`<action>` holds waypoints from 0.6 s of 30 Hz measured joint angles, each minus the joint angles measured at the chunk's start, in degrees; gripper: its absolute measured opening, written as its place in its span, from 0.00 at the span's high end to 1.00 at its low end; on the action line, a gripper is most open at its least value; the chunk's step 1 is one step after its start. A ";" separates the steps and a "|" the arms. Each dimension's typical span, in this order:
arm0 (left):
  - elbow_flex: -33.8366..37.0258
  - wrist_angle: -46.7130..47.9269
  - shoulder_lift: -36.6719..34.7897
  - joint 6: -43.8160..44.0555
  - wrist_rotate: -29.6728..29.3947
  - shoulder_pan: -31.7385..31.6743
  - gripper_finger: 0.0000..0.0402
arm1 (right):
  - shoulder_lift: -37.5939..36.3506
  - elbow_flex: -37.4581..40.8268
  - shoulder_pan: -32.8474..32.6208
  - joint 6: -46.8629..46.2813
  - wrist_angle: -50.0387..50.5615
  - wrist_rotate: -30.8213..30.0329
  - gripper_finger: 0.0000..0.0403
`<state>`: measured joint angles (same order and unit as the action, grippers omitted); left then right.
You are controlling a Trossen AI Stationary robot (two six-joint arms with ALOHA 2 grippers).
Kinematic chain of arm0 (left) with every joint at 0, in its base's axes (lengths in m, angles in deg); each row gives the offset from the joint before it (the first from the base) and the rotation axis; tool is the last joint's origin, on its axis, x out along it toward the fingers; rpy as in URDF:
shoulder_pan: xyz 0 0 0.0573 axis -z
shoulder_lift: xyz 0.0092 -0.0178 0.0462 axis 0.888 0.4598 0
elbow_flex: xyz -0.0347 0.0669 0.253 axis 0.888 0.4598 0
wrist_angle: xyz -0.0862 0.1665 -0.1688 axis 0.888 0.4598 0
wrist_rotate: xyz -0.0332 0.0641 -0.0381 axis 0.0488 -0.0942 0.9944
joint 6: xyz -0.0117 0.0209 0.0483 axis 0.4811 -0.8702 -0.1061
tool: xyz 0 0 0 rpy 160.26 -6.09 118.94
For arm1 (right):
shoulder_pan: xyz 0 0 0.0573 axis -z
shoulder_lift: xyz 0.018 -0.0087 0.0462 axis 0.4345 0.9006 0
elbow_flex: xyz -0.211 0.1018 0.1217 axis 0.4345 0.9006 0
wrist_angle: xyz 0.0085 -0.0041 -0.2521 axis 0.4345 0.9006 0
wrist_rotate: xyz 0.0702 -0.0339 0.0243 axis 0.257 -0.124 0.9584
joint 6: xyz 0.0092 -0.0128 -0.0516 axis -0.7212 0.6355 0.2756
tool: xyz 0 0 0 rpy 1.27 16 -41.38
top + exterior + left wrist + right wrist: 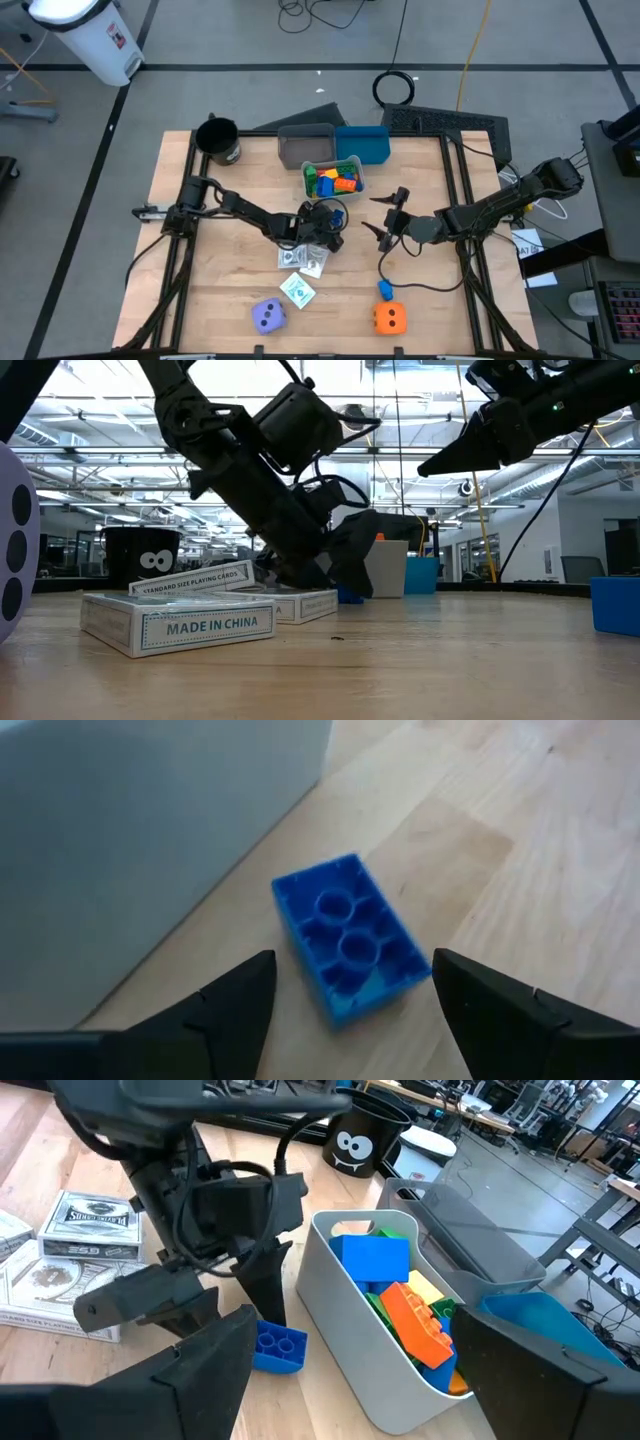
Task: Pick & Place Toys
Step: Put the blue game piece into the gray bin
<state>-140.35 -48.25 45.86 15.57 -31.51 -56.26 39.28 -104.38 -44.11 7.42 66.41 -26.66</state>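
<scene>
A small blue block [350,935] lies hollow side up on the table, right beside the wall of the light grey bin [150,840]. My left gripper [352,965] is open and low over it, one finger on either side of the block; no touch shows. The right wrist view shows the same block [278,1348] under the left gripper, next to the bin [350,1320], which holds several coloured blocks [400,1295]. My right gripper [372,214] hangs open above the table, right of the bin, with nothing in it.
Card boxes [300,258] and another card box [298,290] lie in front of the left gripper. A purple die [268,316], an orange die [389,318] and a blue block [384,290] sit near the front edge. A black cup [218,140], a grey bin [305,145] and a blue bin [362,143] stand at the back.
</scene>
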 joint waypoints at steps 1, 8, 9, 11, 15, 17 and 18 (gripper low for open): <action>-0.06 -0.28 0.20 0.14 0.00 -0.06 0.33 | 0.00 0.00 0.00 0.00 0.02 0.00 0.21; -0.04 -0.49 0.25 -0.25 -0.02 -0.36 0.50 | 0.00 0.00 0.00 -0.02 0.02 0.00 0.21; -0.04 -1.04 0.25 -0.25 0.34 -0.39 0.53 | 0.00 0.00 -0.01 -0.02 0.02 0.00 0.21; -0.04 -1.58 0.27 -0.27 0.62 -0.39 0.60 | 0.00 0.00 0.00 -0.02 0.02 0.00 0.21; -0.04 -2.36 0.27 -0.54 2.32 -0.35 0.63 | 0.00 0.00 0.00 -0.04 0.06 0.00 0.21; -0.04 -3.57 0.27 -1.35 4.26 -0.35 0.63 | 0.00 0.00 0.00 -0.04 0.06 0.00 0.21; -0.02 -4.40 0.27 -2.12 5.65 -0.35 0.63 | 0.00 0.00 -0.02 -0.04 0.06 0.00 0.21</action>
<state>-140.37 -52.65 46.14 13.44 -25.86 -56.61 39.28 -104.38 -44.13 7.38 66.47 -26.66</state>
